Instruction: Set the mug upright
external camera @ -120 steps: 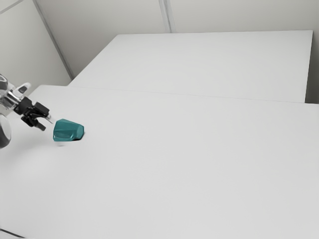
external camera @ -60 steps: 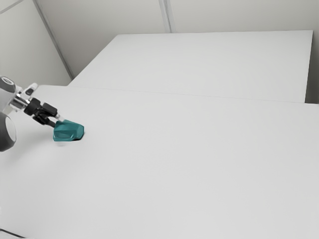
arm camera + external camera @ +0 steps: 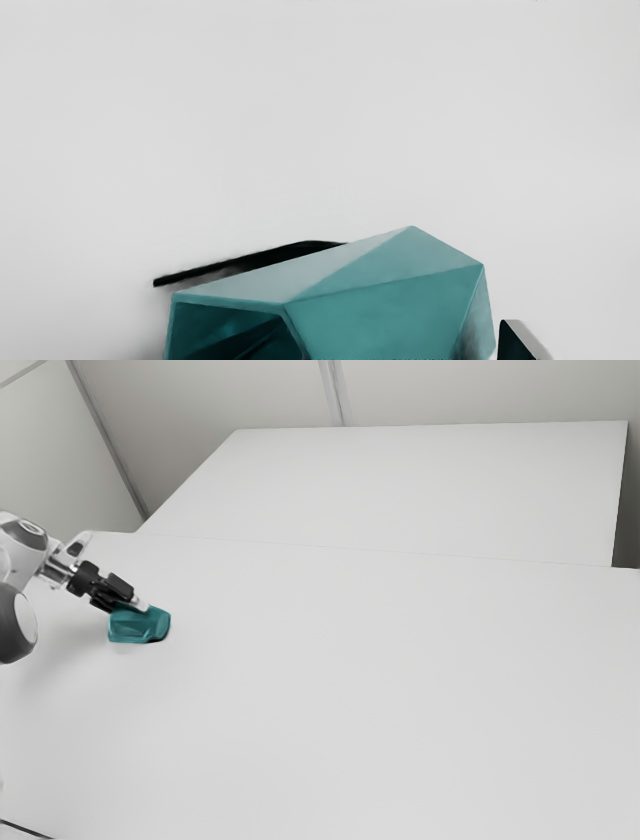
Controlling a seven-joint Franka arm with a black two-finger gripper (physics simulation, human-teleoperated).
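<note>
And here the teal mug [image 3: 140,626] is seen lying on its side on the bench [image 3: 350,690], not yet set upright, and it is crowded by the gripper [image 3: 130,608], which is held down at its upper part on the side toward the exterior view's left. The arm [image 3: 25,545] is stretched in from that same side. The gripper is carried wide: in the wrist view, one fingertip [image 3: 525,342] is placed just beside the mug's outer side, with a thin sliver left between. The second fingertip can't be made out, hidden by the mug, and whether any part of the mug is touched can't be told. The mug's mouth is shown open in that view, its rim cut in straight edges, and a dark strip [image 3: 250,260] is laid along the mug's side.

Now for room: a broad run of bench is spread from the mug toward the exterior view's right, and plenty more on the mug's near side. The bench's far edge is set well beyond the mug, backed by a white panel [image 3: 450,490]. Well apart from the mug, on its near side, a dark cable [image 3: 25,828] is glimpsed.
</note>
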